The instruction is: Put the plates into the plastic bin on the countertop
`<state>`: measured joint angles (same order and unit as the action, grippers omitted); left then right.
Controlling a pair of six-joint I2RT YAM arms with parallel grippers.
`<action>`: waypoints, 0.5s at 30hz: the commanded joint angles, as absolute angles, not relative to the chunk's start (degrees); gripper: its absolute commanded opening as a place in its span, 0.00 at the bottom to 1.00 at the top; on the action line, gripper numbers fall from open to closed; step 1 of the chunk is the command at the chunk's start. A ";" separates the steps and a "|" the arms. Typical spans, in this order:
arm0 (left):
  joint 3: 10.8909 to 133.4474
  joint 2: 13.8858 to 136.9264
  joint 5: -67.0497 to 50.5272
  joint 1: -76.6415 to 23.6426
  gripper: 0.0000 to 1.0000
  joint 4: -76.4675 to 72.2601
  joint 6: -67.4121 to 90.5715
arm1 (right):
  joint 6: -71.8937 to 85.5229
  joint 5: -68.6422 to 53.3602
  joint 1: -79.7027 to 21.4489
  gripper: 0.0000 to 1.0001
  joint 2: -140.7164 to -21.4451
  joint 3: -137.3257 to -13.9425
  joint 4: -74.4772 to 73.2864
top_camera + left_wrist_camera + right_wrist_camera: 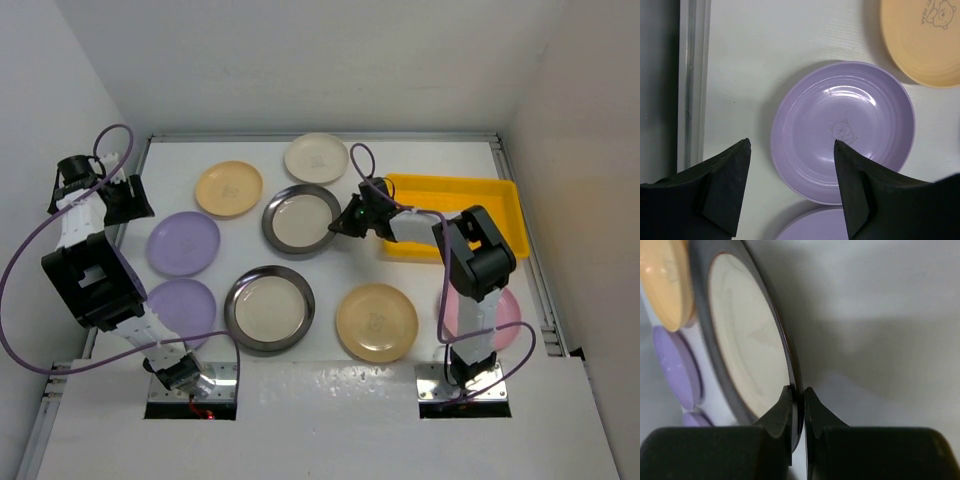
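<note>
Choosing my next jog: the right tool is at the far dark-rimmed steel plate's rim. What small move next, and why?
Probably a slight lift. The right tool looks shut on the rim of the round dark-rimmed steel plate, which lies on the white countertop; the yellow plastic bin is just to its right.

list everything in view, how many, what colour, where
steel plates: 2, dark-rimmed; far steel plate beside the bin, near steel plate front centre
lavender plates: 2, lavender, left side; far lavender plate, near lavender plate
peach plates: 2, peach; far peach plate back left, near peach plate front centre
cream plate: 1, cream, back centre
pink plate: 1, pink, front right, partly behind arm
plastic bin: 1, yellow, back right
countertop: 1, white, under everything
left gripper: 1, black, open above far lavender plate
right gripper: 1, black, shut on far steel plate's rim
</note>
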<state>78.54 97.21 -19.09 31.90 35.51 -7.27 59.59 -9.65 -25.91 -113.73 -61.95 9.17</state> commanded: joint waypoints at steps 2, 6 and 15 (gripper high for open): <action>79.28 94.83 -20.21 31.03 0.70 35.42 -7.73 | 54.76 -9.49 -25.40 0.00 -99.20 -60.38 10.45; 79.80 94.83 -20.21 31.03 0.70 35.95 -8.26 | 57.04 -14.41 -18.38 0.00 -87.73 -58.11 11.42; 79.80 94.83 -20.74 30.50 0.70 35.95 -8.26 | 58.98 -15.82 7.95 0.00 -70.42 -43.08 5.19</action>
<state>78.54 97.21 -19.68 31.07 35.99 -7.66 57.01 -13.89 -0.14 -74.30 -45.74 3.62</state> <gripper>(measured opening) 0.699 0.057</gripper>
